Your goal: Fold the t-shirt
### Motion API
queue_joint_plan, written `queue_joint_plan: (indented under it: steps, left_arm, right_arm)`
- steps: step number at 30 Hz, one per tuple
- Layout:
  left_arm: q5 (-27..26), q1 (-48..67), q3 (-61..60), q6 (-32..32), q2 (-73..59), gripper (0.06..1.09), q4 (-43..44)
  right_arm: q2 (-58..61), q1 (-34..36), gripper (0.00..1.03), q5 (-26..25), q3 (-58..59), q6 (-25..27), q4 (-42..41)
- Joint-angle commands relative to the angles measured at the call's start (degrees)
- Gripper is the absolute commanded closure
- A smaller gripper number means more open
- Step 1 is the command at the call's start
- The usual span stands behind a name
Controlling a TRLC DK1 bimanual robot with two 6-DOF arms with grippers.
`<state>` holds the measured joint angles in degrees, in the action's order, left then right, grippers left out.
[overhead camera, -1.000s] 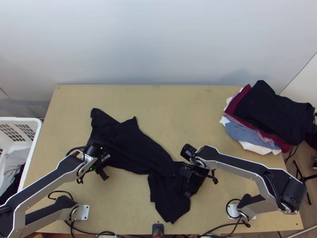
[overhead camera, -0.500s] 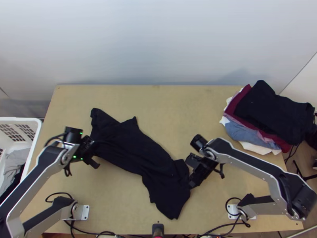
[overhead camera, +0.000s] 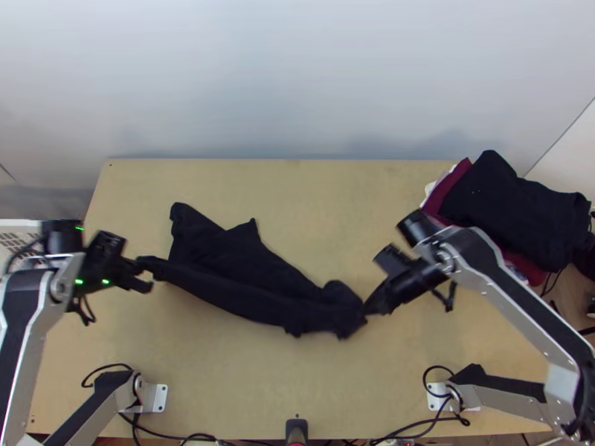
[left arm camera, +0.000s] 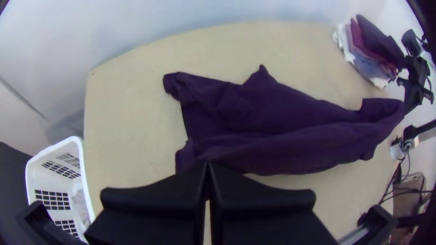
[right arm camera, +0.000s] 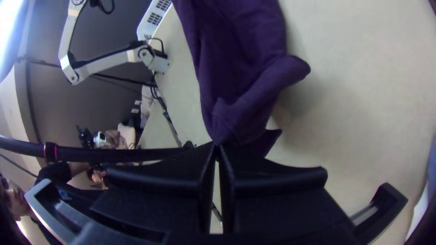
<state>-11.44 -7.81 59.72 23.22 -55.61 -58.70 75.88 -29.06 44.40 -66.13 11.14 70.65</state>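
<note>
Seen from above, the shirt (overhead camera: 230, 271) lies aslant on the table (overhead camera: 312, 193), its near side drawn into one long loose fold. At the shirt's 9 o'clock, the left gripper (overhead camera: 143, 275) has its jaws clenched on this side's end. Between 3 and 4 o'clock, the right gripper (overhead camera: 366, 308) pinches the other end. The clothes pile (overhead camera: 513, 201) is at 2 o'clock.
</note>
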Motion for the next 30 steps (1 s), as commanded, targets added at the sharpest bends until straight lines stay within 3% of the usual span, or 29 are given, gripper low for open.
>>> queue_joint_plan:
  steps: [1, 9, 13, 22, 30]
  left_arm:
    - [-7.4, -9.9, 11.2, -3.6, 0.7, 1.05, -6.2]
    - [-15.4, -20.1, 20.3, -4.0, 6.1, 1.05, -14.8]
    - [-21.0, -21.7, 25.8, -5.7, 7.2, 1.05, -18.3]
    - [-28.0, -21.6, 53.5, -16.9, -1.1, 1.05, -23.1]
    - [-28.8, -19.9, 66.8, -25.1, 1.3, 1.05, -24.4]
  right_arm:
    - [-4.5, 6.4, 1.0, -0.4, -9.9, -1.6, 1.0]
    - [-11.0, 5.9, 1.0, -2.0, -19.0, -7.3, -1.8]
    - [-11.8, 6.0, 1.0, -2.2, -25.7, -13.2, -8.0]
    - [-11.4, 6.2, 1.0, -15.4, -43.5, -21.1, -16.5]
    - [-15.5, 8.7, 0.99, -18.5, -51.1, -24.8, -17.1]
